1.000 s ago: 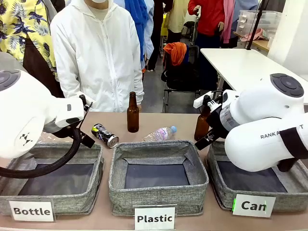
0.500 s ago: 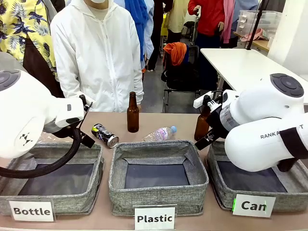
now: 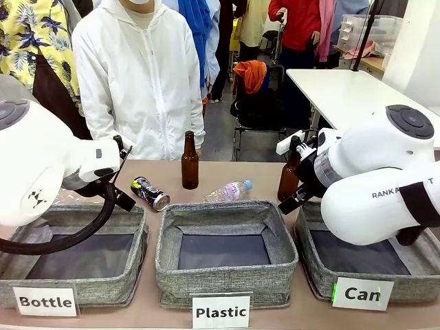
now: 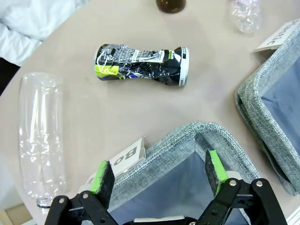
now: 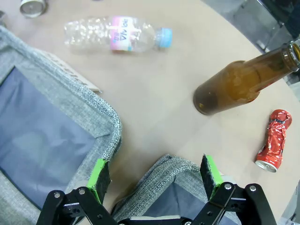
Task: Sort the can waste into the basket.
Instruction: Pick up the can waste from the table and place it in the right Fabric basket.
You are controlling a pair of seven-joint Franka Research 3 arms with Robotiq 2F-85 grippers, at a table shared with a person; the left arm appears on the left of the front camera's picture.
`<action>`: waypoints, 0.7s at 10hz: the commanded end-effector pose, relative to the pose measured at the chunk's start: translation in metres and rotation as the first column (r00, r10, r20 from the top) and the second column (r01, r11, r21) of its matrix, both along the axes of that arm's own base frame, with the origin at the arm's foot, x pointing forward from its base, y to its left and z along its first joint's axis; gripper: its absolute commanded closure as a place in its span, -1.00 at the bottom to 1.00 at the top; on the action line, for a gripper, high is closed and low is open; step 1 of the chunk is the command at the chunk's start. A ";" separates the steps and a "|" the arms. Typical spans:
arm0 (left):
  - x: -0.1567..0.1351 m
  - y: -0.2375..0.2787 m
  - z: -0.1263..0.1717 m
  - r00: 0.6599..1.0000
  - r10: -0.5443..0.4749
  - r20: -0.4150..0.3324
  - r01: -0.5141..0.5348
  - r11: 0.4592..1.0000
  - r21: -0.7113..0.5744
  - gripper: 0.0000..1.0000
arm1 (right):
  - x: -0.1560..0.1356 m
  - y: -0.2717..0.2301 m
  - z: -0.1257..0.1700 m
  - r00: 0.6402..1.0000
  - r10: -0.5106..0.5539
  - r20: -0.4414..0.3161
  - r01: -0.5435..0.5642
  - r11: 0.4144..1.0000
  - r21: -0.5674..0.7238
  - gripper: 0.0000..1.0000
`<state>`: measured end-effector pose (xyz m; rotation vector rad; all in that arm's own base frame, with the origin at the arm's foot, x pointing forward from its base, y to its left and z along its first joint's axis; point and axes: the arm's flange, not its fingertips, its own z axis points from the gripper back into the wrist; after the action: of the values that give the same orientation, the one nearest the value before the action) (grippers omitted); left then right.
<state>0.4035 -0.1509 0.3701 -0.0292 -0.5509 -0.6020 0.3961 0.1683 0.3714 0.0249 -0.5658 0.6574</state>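
A dented black can with colourful print (image 3: pixel 150 193) (image 4: pixel 141 64) lies on its side on the table behind the "Bottle" bin. A crushed red can (image 5: pixel 274 139) lies on the table beyond a brown bottle. The grey "Can" basket (image 3: pixel 361 275) (image 5: pixel 154 180) stands at the front right, under my right arm. My left gripper (image 4: pixel 158 175) is open above the rim of the "Bottle" bin, short of the black can. My right gripper (image 5: pixel 154 176) hangs open over the "Can" basket's far rim, with nothing between its fingers.
The "Plastic" bin (image 3: pixel 227 251) stands in the middle and the "Bottle" bin (image 3: pixel 72 258) at the left. Brown bottles (image 3: pixel 190 162) (image 5: pixel 239 82) stand upright. Clear plastic bottles (image 3: pixel 228 191) (image 4: pixel 40 136) lie on the table. A person in white (image 3: pixel 141 75) stands at the far side.
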 end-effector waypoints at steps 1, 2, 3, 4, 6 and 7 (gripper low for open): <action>0.000 0.000 0.000 1.000 0.000 0.000 0.000 1.000 0.000 -1.00 | 0.000 0.000 0.000 1.000 -0.001 0.000 0.001 1.000 0.001 -1.00; 0.000 0.000 0.000 1.000 0.000 0.000 0.000 1.000 0.000 -1.00 | 0.000 0.000 0.000 1.000 -0.001 0.000 0.001 1.000 0.001 -1.00; 0.000 0.000 0.000 1.000 0.000 0.000 0.000 1.000 0.000 -1.00 | 0.000 0.000 0.000 1.000 0.000 0.000 0.000 1.000 0.000 -1.00; -0.004 -0.003 0.013 1.000 0.004 -0.030 -0.005 0.999 -0.041 -1.00 | 0.000 -0.004 0.011 0.999 0.035 -0.019 -0.036 0.999 -0.019 -1.00; -0.022 -0.009 0.058 0.989 0.038 -0.140 -0.061 0.985 -0.160 -1.00 | -0.006 -0.034 0.065 0.999 0.019 -0.045 -0.012 0.988 0.155 -1.00; -0.034 -0.016 0.084 0.970 0.088 -0.226 -0.142 0.961 -0.237 -1.00 | -0.017 -0.045 0.096 0.994 -0.005 -0.105 0.033 0.964 0.264 -1.00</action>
<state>0.3767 -0.1766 0.4208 -0.2166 -0.4644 -0.5083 0.3869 0.1528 0.4276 0.1874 -0.5613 0.5901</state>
